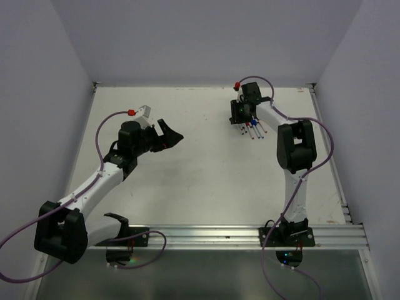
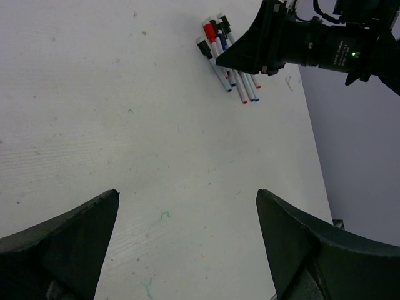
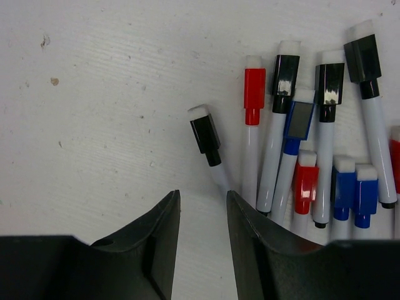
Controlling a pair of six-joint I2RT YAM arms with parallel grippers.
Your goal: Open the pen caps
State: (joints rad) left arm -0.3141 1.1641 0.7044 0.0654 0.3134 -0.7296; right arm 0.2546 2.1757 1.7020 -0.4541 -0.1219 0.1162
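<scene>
Currently listed: right gripper (image 3: 203, 247), jaws narrow and empty, black-capped pen (image 3: 205, 139) just ahead, slanting under one finger; I judge a skewed close could scatter the pens (image 3: 274, 156) alongside.

Left arm (image 1: 94, 184): bent, raised; left fingers (image 2: 62, 244) spread wide. Right arm (image 1: 295, 162): reaching forward; right fingers (image 3: 150, 237) pointing down, narrowly parted.

Thin white-barrelled plastic markers (image 3: 250, 162): loose bunch lying flat on the white table (image 3: 94, 94), far right, roughly parallel and touching. Stubby plastic caps all on: red (image 3: 254, 87), black (image 3: 329, 84), blue (image 3: 300, 120). One black-capped marker (image 3: 205, 139) lies tilted, just left of the bunch.
</scene>
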